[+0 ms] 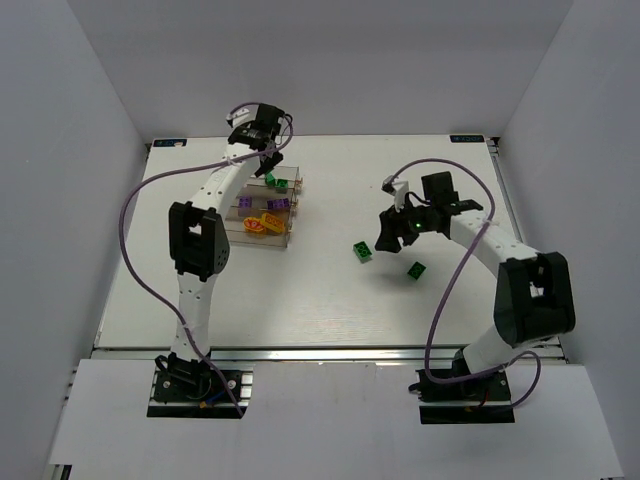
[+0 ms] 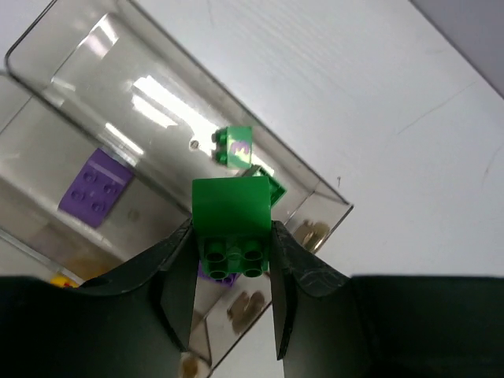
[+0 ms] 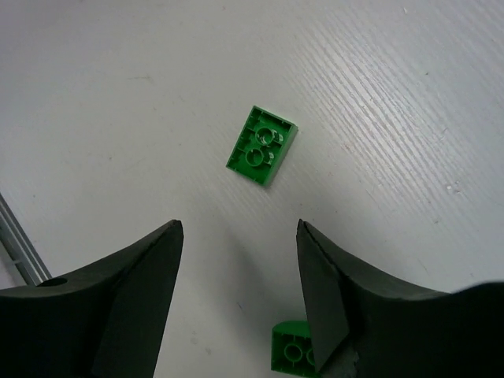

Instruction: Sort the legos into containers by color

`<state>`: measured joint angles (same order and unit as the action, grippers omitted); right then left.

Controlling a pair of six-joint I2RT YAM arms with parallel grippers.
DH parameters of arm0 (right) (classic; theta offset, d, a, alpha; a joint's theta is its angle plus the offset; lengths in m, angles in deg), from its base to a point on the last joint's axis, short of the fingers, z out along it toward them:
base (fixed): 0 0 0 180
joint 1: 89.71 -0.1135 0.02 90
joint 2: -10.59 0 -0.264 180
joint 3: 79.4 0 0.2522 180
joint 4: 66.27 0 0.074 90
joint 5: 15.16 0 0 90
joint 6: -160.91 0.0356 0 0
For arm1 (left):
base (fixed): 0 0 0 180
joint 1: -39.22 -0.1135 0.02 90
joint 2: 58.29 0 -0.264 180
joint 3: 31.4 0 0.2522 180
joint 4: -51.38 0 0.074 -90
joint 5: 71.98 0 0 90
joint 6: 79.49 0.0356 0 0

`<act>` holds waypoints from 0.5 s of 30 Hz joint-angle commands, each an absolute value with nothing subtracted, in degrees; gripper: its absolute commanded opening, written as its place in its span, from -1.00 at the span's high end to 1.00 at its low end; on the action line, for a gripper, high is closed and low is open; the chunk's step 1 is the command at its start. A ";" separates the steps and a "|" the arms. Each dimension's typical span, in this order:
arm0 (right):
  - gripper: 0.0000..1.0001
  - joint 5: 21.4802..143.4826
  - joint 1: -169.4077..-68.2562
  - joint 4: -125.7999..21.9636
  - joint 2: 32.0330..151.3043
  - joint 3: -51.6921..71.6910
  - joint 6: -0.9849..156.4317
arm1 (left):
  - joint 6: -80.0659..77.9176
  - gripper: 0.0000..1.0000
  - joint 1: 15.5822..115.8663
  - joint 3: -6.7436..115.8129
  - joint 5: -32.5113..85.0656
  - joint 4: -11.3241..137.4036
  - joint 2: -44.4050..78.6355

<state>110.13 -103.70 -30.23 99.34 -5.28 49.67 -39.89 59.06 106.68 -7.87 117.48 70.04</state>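
My left gripper (image 2: 232, 230) is shut on a green lego (image 2: 232, 206) and holds it over the far bin of the clear containers (image 1: 290, 215). That bin holds another green lego (image 2: 234, 145). The middle bin holds purple legos (image 2: 96, 187). The near bin holds orange-yellow legos (image 1: 262, 224). My right gripper (image 3: 240, 227) is open and empty above the table, with one green lego (image 3: 263, 145) ahead of it and a second green lego (image 3: 293, 348) beside its right finger. Both loose legos show in the top view, one (image 1: 361, 250) by the right gripper (image 1: 384, 238), the other (image 1: 415, 269) nearer.
The clear containers' far wall (image 2: 157, 47) stands ahead of the left gripper (image 1: 268, 160). White walls enclose the table on three sides. A metal rail (image 1: 320, 352) runs along the table's near edge.
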 commanded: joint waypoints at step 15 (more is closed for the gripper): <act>-0.63 96.29 -111.59 -35.02 109.55 1.78 56.23 | -32.83 -0.46 54.34 109.46 -2.03 112.43 73.46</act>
